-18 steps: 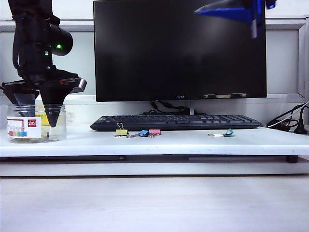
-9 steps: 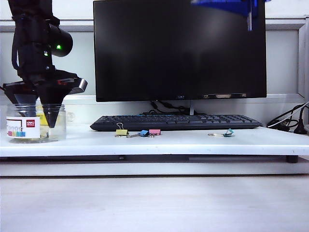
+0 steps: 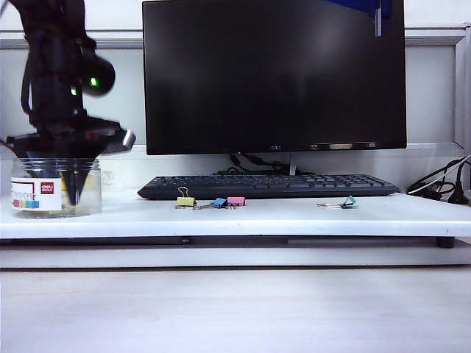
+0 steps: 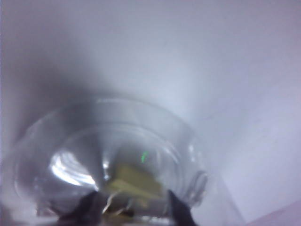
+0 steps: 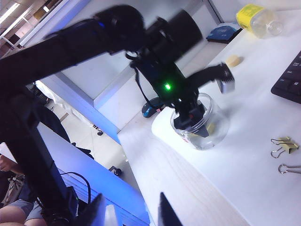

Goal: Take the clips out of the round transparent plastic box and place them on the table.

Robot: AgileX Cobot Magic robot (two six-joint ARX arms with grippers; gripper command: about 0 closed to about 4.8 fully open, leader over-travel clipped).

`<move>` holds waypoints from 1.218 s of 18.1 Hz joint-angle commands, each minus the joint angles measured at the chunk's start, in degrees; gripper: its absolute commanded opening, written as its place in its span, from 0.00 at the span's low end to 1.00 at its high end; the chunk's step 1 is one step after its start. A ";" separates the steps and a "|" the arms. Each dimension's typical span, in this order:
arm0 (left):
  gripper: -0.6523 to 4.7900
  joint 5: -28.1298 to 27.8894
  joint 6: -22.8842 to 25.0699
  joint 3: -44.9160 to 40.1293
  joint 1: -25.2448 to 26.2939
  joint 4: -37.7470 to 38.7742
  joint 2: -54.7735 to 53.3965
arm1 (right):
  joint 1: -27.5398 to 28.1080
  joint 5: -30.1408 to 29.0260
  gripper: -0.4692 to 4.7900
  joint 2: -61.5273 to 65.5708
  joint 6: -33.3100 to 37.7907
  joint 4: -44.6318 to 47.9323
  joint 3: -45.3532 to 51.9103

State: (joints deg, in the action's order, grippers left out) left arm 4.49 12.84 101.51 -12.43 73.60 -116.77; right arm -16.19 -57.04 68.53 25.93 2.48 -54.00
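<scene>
Box [image 3: 55, 187]: clear plastic, white label with red logo and a row of rainbow-coloured clip pictures. Pale-yellow clips [image 4: 134, 181] inside it, seen through the wall. Table [image 3: 294, 215]: white. Left gripper [image 3: 73, 193]: black, black arm, green light above. Right gripper [image 5: 129, 212]: black fingers, blue part of its arm at top of exterior view. On the table: yellow clip [image 3: 185, 200], blue clip [image 3: 219, 202], pink clip [image 3: 236, 200], teal clip [image 3: 348, 201], all with silver wire handles. Keyboard [image 3: 268, 184]: black. Monitor [image 3: 274, 73]: black, dark screen. Yellow-labelled bottle [image 5: 256, 19] at the back.
</scene>
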 commanded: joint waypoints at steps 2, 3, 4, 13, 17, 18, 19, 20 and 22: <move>0.50 -1.29 0.20 -0.42 -0.33 0.04 -0.70 | -0.09 -0.81 0.37 -0.24 0.00 0.63 -0.33; 0.50 -1.99 0.11 -0.42 -0.33 0.00 -0.70 | -0.09 -0.81 0.37 -0.24 0.00 0.63 -0.33; 0.49 -2.08 0.04 -0.42 -0.33 -0.09 -0.70 | -0.09 -0.96 0.37 -0.24 0.00 0.61 -0.33; 0.41 -2.12 -1.29 -0.44 -0.33 -3.54 -0.70 | -0.09 -1.20 0.37 -0.24 -0.02 0.55 -0.33; 0.40 -2.12 -1.31 -0.44 -0.33 -4.52 -0.70 | -0.09 -1.20 0.37 -0.24 -0.07 0.33 -0.31; 0.40 -2.12 -1.86 -0.42 -0.33 -4.94 -0.68 | -0.09 -1.20 0.37 -0.24 -0.26 0.33 -0.31; 0.40 -2.10 -2.34 -0.42 -0.33 -5.09 -0.63 | -0.09 -1.20 0.37 -0.24 -0.46 0.24 -0.31; 0.40 -2.12 -2.36 -0.42 -0.33 -5.07 -0.61 | -0.09 -1.20 0.37 -0.24 -0.48 0.13 -0.31; 0.40 -2.10 -2.38 -0.33 -0.33 -5.20 -0.20 | -0.09 -1.18 0.37 -0.24 -0.50 -0.07 -0.31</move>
State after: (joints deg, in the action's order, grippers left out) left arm 2.42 10.68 101.34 -12.80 69.38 -117.01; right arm -16.19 -57.91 68.53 25.82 2.02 -54.00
